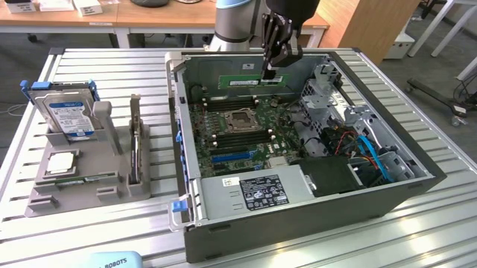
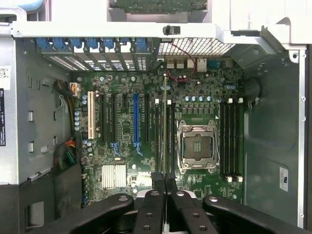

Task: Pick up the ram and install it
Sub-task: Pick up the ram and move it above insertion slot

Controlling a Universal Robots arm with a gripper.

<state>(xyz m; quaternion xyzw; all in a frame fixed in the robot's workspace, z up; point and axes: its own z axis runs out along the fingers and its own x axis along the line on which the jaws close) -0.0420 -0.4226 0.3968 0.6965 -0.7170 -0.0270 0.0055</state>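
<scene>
Ram [image 1: 249, 82] hangs directly under the gripper [image 1: 270, 75], clamped between its fingertips. In the exterior view it is a thin green strip lying level, with its long side parallel to the back wall of the open computer case [image 1: 417, 184]. It is up in the air above the far part of the motherboard [image 1: 223, 139] and it does not touch the board.

The fingers are together on the stick, with only the thin board between them. They hold it between its middle and one end, and the longer part of the stick reaches toward the exterior view's left.

In the wrist view the gripper [image 2: 165, 181] looks straight down on the board and the ram [image 2: 165, 126] appears edge-on, as one fine line running away from the fingertips. This line lies over the group of dark memory slots [image 2: 158, 136] just beside the open processor socket [image 2: 197, 146]. Which slot it is above, I cannot tell.

The exterior view gives the height of the stick over the board. It also gives the gray tray [image 1: 44, 204] standing on the table at the exterior view's left, well apart from the case, with a hard drive [image 1: 68, 114] upright in it, a square silver chip [image 1: 60, 162] lying flat and a dark card [image 1: 134, 148] standing on edge.
</scene>
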